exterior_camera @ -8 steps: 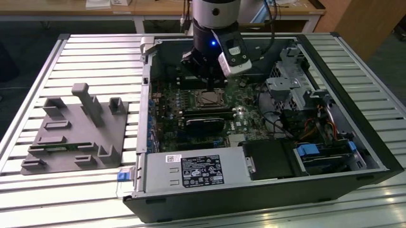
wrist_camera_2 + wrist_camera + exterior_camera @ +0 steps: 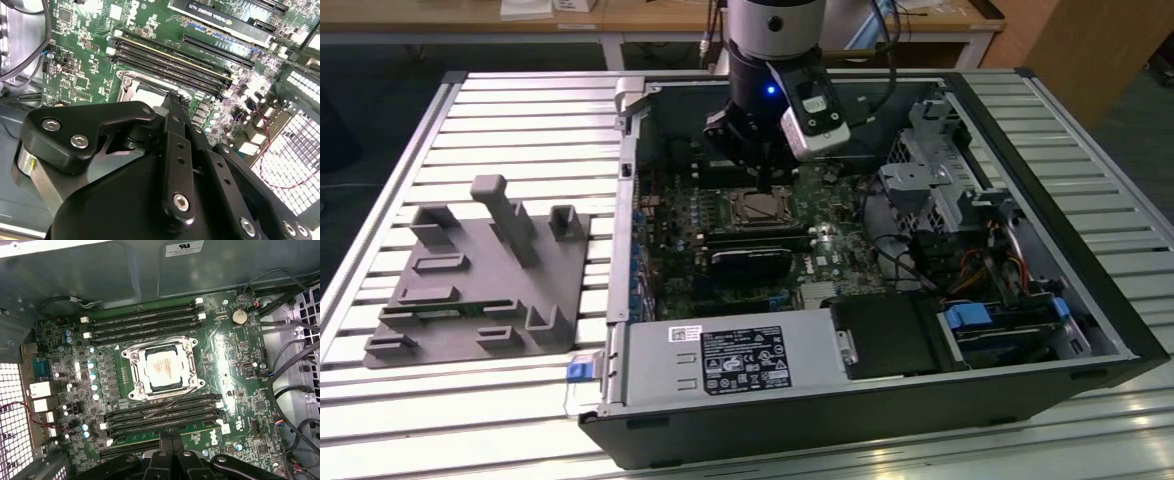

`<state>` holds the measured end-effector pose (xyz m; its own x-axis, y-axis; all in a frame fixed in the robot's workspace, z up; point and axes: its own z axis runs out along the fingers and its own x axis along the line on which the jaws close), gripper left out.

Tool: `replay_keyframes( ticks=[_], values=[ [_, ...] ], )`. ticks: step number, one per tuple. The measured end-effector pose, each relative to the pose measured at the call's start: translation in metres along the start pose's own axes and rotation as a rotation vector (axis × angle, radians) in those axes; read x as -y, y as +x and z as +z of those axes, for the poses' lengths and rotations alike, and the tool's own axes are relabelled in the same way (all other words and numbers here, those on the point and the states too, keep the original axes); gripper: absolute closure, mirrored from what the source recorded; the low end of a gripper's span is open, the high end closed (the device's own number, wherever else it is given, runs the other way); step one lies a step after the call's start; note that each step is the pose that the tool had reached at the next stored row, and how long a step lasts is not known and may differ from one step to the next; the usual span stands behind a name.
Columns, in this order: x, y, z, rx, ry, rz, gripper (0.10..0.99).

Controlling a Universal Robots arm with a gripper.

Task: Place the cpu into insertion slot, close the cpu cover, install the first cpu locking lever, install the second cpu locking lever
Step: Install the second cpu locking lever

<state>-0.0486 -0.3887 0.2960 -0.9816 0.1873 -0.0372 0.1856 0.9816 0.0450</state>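
The cpu (image 2: 161, 368), a small square chip with a shiny metal top, lies in the insertion slot (image 2: 133, 356) on the green motherboard. The silvery cpu cover (image 2: 191, 366) lies flat around it, and the chip shows through its cut-out. A thin locking lever (image 2: 172, 403) slants away from the socket across the memory slots. In the exterior view my gripper (image 2: 767, 188) hangs inside the case just above the socket (image 2: 761, 207). Its black fingers (image 2: 172, 440) are pressed together with nothing between them. In the second wrist view the gripper (image 2: 172, 99) partly hides the socket (image 2: 142, 92).
Long black memory slots (image 2: 150, 315) flank the socket on two sides. A black card (image 2: 750, 262) and the grey power-supply box (image 2: 727, 358) sit nearer the case front. Drive cages and cables (image 2: 961, 230) fill the exterior view's right. A grey fixture (image 2: 480, 275) stands outside the case.
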Motion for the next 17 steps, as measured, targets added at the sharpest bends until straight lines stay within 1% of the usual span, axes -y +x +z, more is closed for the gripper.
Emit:
replay_keyframes(
  ticks=[17],
  values=[
    [-0.0033, -0.0004, 0.0024, 0.0029, 0.015, -0.001, 0.98]
  ],
)
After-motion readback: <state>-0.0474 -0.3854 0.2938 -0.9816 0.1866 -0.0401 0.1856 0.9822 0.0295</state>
